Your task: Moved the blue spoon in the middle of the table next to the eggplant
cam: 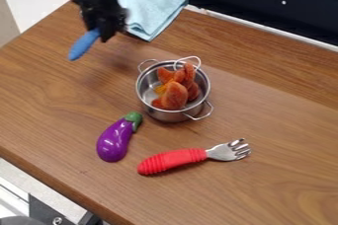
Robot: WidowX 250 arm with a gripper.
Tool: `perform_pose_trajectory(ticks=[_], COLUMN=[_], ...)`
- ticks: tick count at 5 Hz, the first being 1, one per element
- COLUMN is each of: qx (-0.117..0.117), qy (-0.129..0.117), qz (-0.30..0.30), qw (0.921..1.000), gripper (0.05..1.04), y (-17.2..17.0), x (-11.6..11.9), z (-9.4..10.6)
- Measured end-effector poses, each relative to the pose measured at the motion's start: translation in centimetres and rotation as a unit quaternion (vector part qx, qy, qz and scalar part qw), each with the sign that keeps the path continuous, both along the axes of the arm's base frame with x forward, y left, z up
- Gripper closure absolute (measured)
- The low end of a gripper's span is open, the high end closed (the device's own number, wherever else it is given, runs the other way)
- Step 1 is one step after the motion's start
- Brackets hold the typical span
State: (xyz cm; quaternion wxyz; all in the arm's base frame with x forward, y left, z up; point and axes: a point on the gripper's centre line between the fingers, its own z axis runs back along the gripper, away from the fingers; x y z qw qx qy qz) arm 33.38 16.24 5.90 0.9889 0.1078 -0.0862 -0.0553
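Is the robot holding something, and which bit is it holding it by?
Yes: the gripper holds the blue spoon by the upper end of its visible blue part.

No readable text or labels anywhere.

Metal pot (173,116) as landmark, on wooden table (277,120). Orange-red food pieces (174,94) inside pot; 2 wire side handles; thin wire loop (188,60) at far rim. Up and left of pot: black gripper (104,33) closed on blue spoon (82,46), blue handle slanting down-left. Light-blue cloth (149,11) behind pot, slightly left. Purple eggplant (114,140), green cap, in front of pot, to left. Fork (173,161) in front of pot, red ribbed handle left, 4 metal tines right.
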Motion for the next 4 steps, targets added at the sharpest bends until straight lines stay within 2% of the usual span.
perform_pose_trajectory(ticks=[1, 2, 3, 4], qx=[-0.017, -0.039, -0.063, -0.079], qy=[-0.014, -0.014, -0.004, 0.010], qz=[-0.008, 0.021, 0.072, 0.118], qw=[0.9997, 0.9989, 0.9954, 0.9898], gripper=[0.757, 0.757, 0.757, 0.757], y=[-0.5, -0.7, -0.8, -1.5], x=[0.3, -0.3, -1.2, -3.8], z=[-0.2, -0.8, -1.2, -2.9])
